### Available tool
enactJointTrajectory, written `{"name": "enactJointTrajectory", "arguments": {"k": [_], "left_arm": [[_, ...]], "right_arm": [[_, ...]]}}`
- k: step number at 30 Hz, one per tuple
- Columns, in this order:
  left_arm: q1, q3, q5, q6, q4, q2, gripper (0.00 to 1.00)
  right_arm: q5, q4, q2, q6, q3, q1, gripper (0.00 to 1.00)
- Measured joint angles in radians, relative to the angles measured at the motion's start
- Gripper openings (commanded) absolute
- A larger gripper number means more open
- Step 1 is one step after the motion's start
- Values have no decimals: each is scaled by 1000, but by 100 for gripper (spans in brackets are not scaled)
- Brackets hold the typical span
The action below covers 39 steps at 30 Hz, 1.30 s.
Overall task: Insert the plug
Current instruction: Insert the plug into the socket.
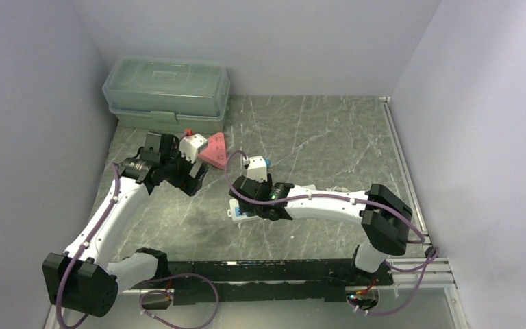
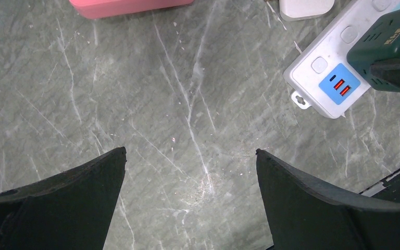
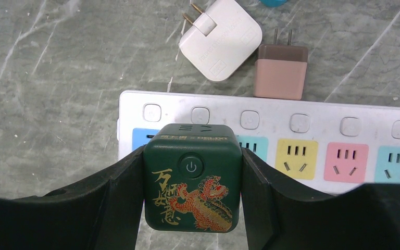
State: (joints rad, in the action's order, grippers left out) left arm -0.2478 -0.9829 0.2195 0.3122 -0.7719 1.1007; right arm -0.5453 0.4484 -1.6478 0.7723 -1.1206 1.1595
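Observation:
A dark green cube plug (image 3: 192, 177) with a gold and red lion print and a power button is clamped between my right gripper's (image 3: 192, 151) jaws. It hangs over the left end of a white power strip (image 3: 312, 117), covering the area between its blue USB panel and its cyan socket. I cannot tell whether its prongs are in a socket. In the top view the right gripper (image 1: 259, 199) is over the strip's end (image 1: 240, 214). My left gripper (image 2: 190, 151) is open and empty over bare table, left of the strip (image 2: 323, 73) and the plug (image 2: 380, 41).
A white charger (image 3: 221, 39) and a pink-brown charger (image 3: 281, 70) lie just beyond the strip. A pink wedge-shaped object (image 1: 214, 151) lies near the left gripper (image 1: 192, 179). A clear lidded box (image 1: 168, 92) stands at the back left. Walls close in on both sides.

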Motion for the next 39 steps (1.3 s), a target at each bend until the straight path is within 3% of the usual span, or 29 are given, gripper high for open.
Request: {"name": "enactJointTrajectory", "arguments": {"k": [24,39], "left_arm": [[0,-25,-1,8,-4,1,100],[0,-36,-13,13,-4,13,100]], "right_arm": [[-66,-163,0,31,106,10,0],[-168,-233,-1,25,159,87,0]]}}
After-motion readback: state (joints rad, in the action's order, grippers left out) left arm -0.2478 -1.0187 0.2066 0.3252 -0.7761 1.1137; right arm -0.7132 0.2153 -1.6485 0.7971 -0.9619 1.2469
